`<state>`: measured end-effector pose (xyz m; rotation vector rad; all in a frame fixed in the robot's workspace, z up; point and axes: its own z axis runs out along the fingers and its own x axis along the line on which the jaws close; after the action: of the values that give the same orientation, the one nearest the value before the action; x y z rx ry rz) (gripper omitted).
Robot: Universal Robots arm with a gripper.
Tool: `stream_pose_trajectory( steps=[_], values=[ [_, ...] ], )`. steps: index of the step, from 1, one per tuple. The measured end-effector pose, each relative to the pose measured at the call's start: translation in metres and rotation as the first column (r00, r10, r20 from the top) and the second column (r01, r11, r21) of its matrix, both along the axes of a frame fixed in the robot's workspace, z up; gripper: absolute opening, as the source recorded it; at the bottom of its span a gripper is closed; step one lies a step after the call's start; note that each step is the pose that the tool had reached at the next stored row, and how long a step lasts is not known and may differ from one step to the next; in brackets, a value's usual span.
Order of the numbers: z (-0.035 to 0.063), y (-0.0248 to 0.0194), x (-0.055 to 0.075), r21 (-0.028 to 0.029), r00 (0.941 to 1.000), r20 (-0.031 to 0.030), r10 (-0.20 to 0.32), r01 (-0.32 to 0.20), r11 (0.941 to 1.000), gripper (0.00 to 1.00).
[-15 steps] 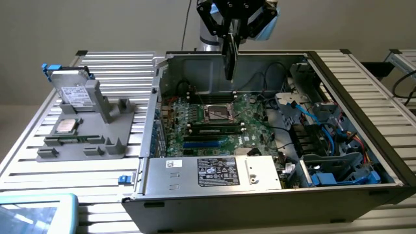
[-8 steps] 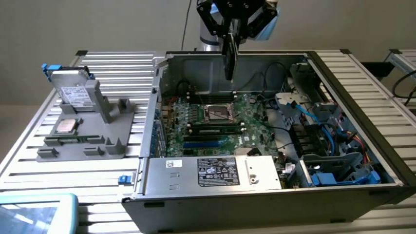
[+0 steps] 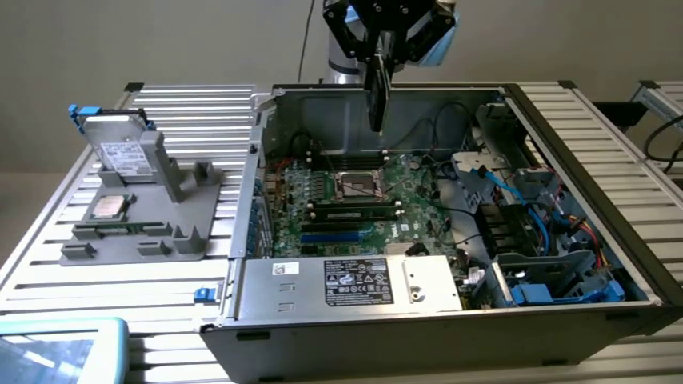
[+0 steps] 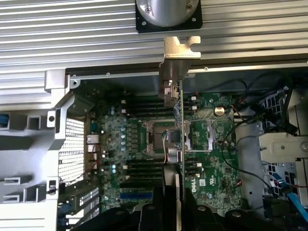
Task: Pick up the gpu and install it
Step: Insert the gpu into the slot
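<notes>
The gpu [image 3: 377,94] is a slim black card that hangs upright, edge down, over the open computer case [image 3: 597,184]. My gripper [image 3: 389,40] is shut on its upper end. The card's lower end hovers above the green motherboard [image 3: 357,204], over the back part near the processor socket [image 3: 359,186], without touching it. In the wrist view I see the gpu [image 4: 182,126] edge-on, with its silver bracket [image 4: 181,48] at the far end, running across the motherboard [image 4: 120,144] and the socket [image 4: 155,137]. My gripper [image 4: 173,214] clamps the card at the near end.
A grey parts holder [image 3: 149,232] on the slatted table at the exterior view's left carries a silver drive [image 3: 123,148] and a square processor chip [image 3: 110,206]. The power supply [image 3: 353,282] fills the case front. Blue cables and drive bays [image 3: 533,240] crowd its right side.
</notes>
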<state>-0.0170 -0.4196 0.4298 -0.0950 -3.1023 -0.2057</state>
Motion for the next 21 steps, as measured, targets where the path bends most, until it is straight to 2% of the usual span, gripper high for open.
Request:
stream_pose_trajectory(
  steps=[1, 5, 8, 11, 16, 21],
  values=[
    [0.0000, 0.0000, 0.0000, 0.0010, 1.0000, -0.0001, 0.010, -0.010, 1.0000, 0.27],
    [0.0000, 0.0000, 0.0000, 0.0105, 0.9967, 0.0004, 0.081, -0.081, 0.9966, 0.27],
    [0.0000, 0.0000, 0.0000, 0.0157, 0.9909, 0.0010, 0.134, -0.134, 0.9908, 0.27],
    [0.0000, 0.0000, 0.0000, 0.0184, 0.9821, 0.0015, 0.188, -0.188, 0.9819, 0.27],
    [0.0000, 0.0000, 0.0000, 0.0199, 0.9607, 0.0021, 0.278, -0.278, 0.9605, 0.27],
    [0.0000, 0.0000, 0.0000, 0.0211, 0.9316, 0.0029, 0.363, -0.363, 0.9314, 0.27]
  ],
)
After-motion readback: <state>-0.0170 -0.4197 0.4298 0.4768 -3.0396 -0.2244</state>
